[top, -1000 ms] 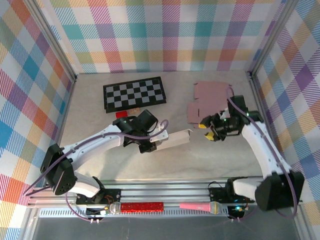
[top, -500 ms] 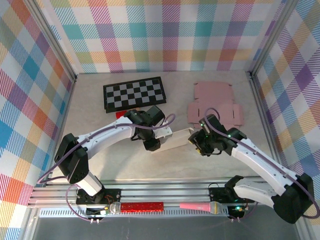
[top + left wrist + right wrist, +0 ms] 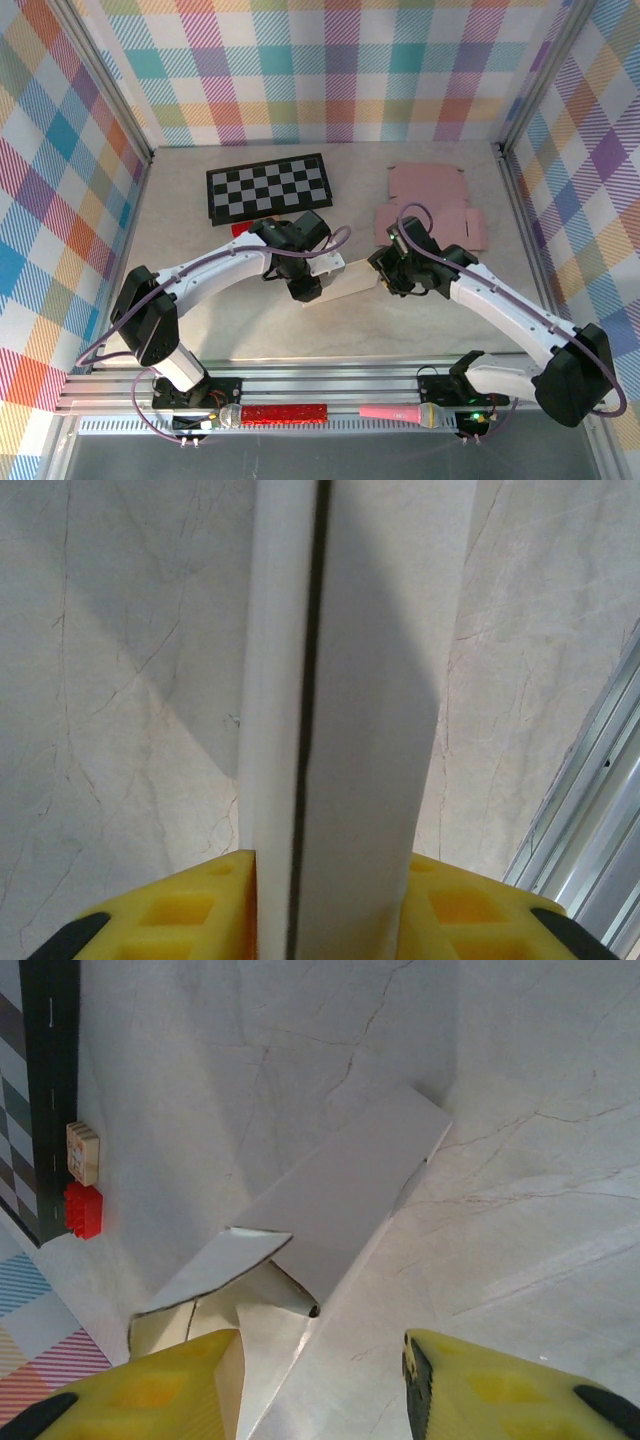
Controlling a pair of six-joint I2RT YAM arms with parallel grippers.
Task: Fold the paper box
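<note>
The paper box (image 3: 343,281) is a long white folded carton held just above the table's middle. My left gripper (image 3: 312,283) is shut on its left end; in the left wrist view the paper box (image 3: 345,680) runs up between the two yellow fingers (image 3: 175,915), which press on both of its faces. My right gripper (image 3: 386,272) is at the box's right end and stands open. In the right wrist view the box's open end with loose flaps (image 3: 235,1295) lies by the left finger (image 3: 150,1390), and the right gripper (image 3: 320,1385) has a wide gap to its other finger.
A black and white checkerboard (image 3: 268,187) lies at the back left, with a red brick (image 3: 243,229) and a beige block (image 3: 82,1152) at its near edge. Flat pink cardboard (image 3: 425,205) lies at the back right. Two microphones (image 3: 275,413) rest on the front rail.
My right arm has swung left from the pink cardboard to the box's right end. The left gripper stayed in place and the box tilted.
</note>
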